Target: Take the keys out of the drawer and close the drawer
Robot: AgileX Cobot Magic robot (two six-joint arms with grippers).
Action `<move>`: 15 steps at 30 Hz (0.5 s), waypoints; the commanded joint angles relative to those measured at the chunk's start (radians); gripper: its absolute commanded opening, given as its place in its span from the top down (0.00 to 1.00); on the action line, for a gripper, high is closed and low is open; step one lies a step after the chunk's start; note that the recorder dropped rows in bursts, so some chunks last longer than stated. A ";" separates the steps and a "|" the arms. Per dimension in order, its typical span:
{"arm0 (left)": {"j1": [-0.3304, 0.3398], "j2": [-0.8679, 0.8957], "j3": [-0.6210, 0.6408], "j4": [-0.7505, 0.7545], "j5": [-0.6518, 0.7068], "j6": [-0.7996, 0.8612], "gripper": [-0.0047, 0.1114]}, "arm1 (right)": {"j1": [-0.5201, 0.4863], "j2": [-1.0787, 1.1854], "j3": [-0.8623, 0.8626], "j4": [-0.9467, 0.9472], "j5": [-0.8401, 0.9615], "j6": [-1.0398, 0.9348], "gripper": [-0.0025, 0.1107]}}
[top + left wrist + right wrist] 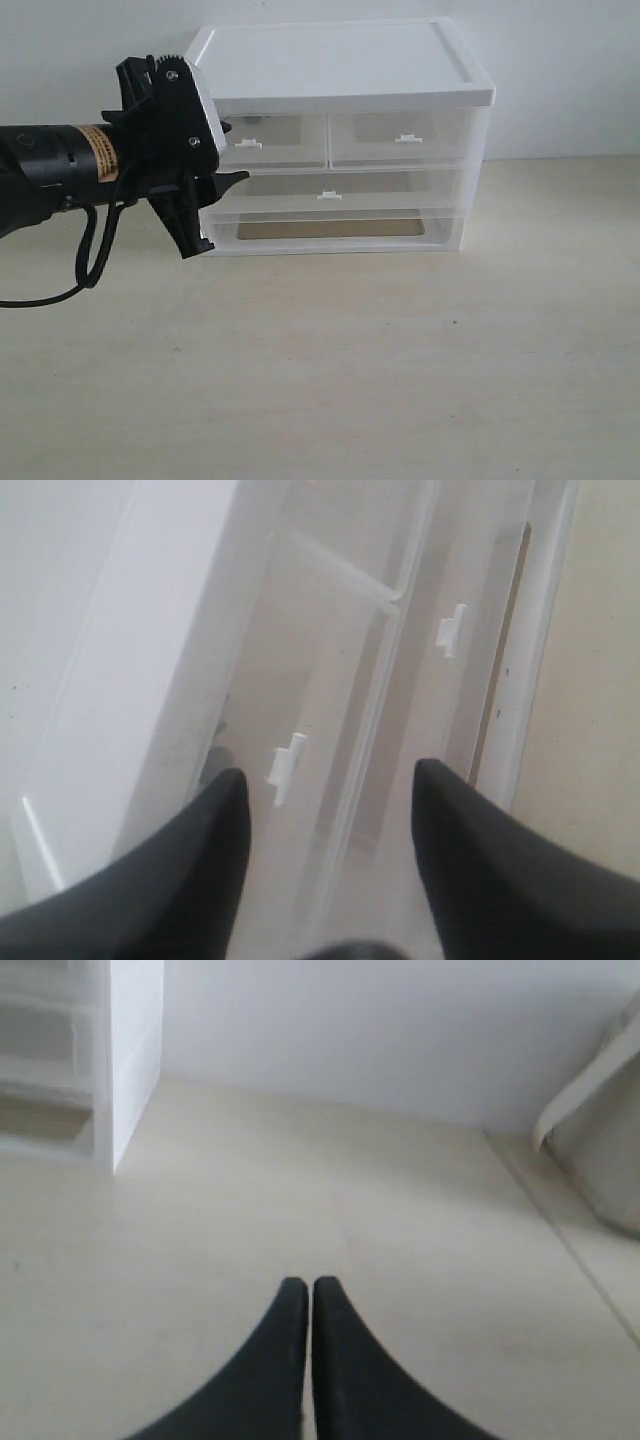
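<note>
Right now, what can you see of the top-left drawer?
The drawer is half-width, translucent plastic, with a small white tab handle on its front. It sits under the white top, beside its twin, and looks pushed in flush. The open left gripper hovers in front of the handle, touching nothing visibly.

Setting: robot test bench, lab type. Evidence: bare white wall [570, 70] across top of frame; pale wood-grain tabletop [400, 380] filling lower half; one plastic drawer unit [330, 60], upper centre; black left gripper [222, 212] on a cabled arm [50, 165], left edge.
</note>
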State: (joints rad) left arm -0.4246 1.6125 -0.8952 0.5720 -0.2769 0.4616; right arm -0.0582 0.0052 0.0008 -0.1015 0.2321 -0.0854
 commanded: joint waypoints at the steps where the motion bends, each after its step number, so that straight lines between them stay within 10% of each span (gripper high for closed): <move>1: -0.004 0.001 -0.007 -0.015 -0.019 0.010 0.56 | -0.002 -0.005 -0.001 0.062 -0.401 0.052 0.98; 7: -0.004 0.001 -0.007 -0.015 -0.019 0.015 0.56 | -0.002 -0.005 -0.001 -0.004 -0.931 0.589 0.98; 15: -0.004 0.001 -0.007 -0.015 -0.015 0.015 0.56 | -0.002 0.332 -0.492 -0.801 -0.674 1.175 0.98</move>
State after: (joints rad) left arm -0.4246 1.6125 -0.8952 0.5679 -0.2878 0.4746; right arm -0.0582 0.2005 -0.3703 -0.6114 -0.5218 0.8404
